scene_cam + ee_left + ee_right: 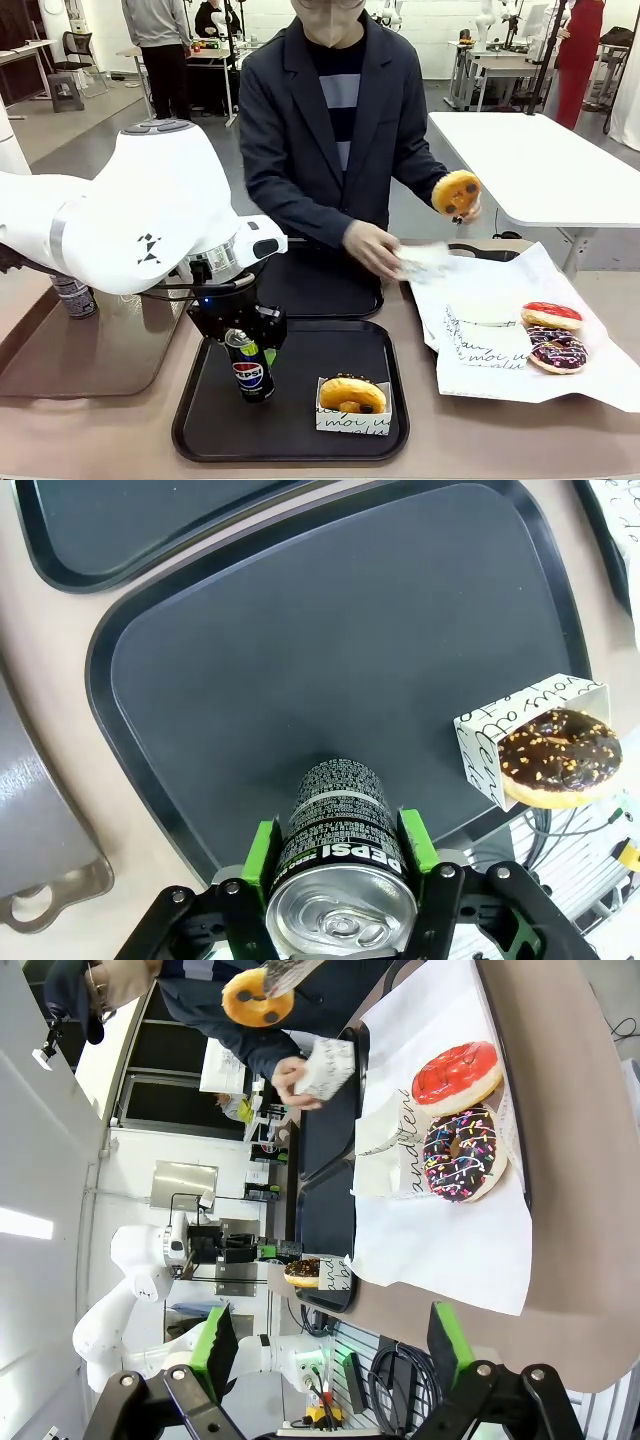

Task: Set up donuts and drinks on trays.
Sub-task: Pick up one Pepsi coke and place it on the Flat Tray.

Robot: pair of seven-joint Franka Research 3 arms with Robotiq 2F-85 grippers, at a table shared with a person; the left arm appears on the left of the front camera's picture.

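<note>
The left pincer [245, 345] pinches the can [253, 375] near its top, upright over the near tray [300, 345], near the donut [351, 395]. Released before its base sits flat, it could topple toward the donut. The right pincer [335, 1345] is spread, empty.

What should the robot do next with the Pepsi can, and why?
Probably open the left gripper and let go: it clamps the Pepsi can upright, apparently already down on the near black tray, beside the sleeved donut.
</note>
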